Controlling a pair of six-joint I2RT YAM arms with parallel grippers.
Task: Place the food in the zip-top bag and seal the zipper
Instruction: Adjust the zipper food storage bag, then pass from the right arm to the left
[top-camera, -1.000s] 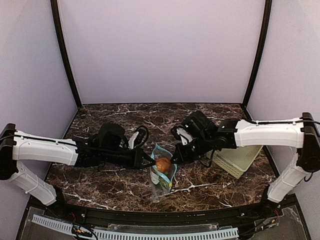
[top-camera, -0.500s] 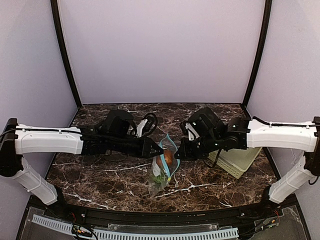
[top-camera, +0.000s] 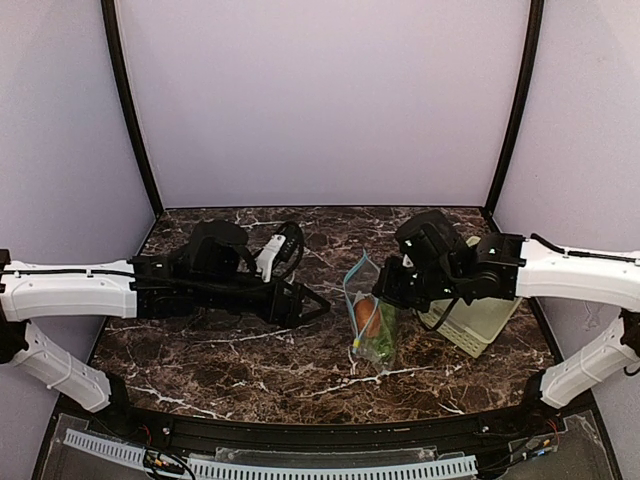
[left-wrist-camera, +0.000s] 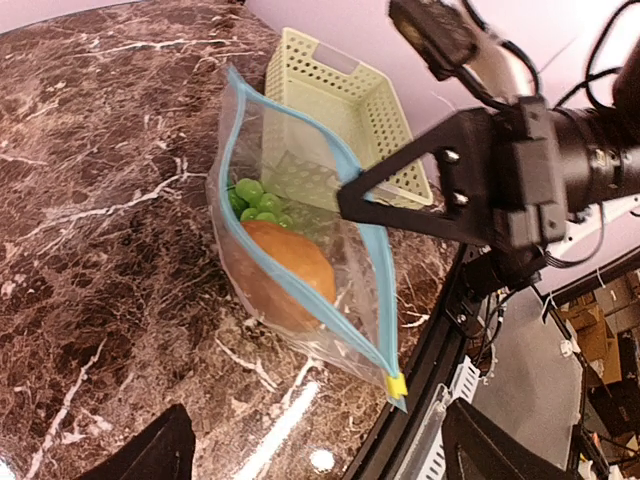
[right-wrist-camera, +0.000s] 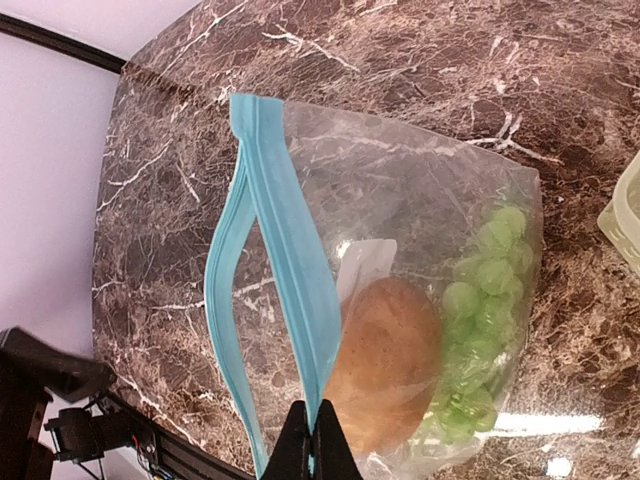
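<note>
Zip-top bag (top-camera: 368, 318) is held up over the counter (top-camera: 220, 360) by the right fingers (top-camera: 388, 292). A second ago the left fingers (top-camera: 312, 296) were closed at its mouth; now they are spread and clear of it, to its left.

From the left wrist, the potato (left-wrist-camera: 285, 268) and green grapes (left-wrist-camera: 255, 203) lie low inside the bag, with the slotted basket (left-wrist-camera: 340, 100) behind.

From the right wrist, the fingers are pressed together on the teal zipper (right-wrist-camera: 300, 280), whose two strips gape apart. Loading looks done; sealing remains.

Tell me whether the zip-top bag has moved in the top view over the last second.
Yes. Held by the right gripper, the zip-top bag has shifted right, closer to the pale green basket, which stayed put.
</note>
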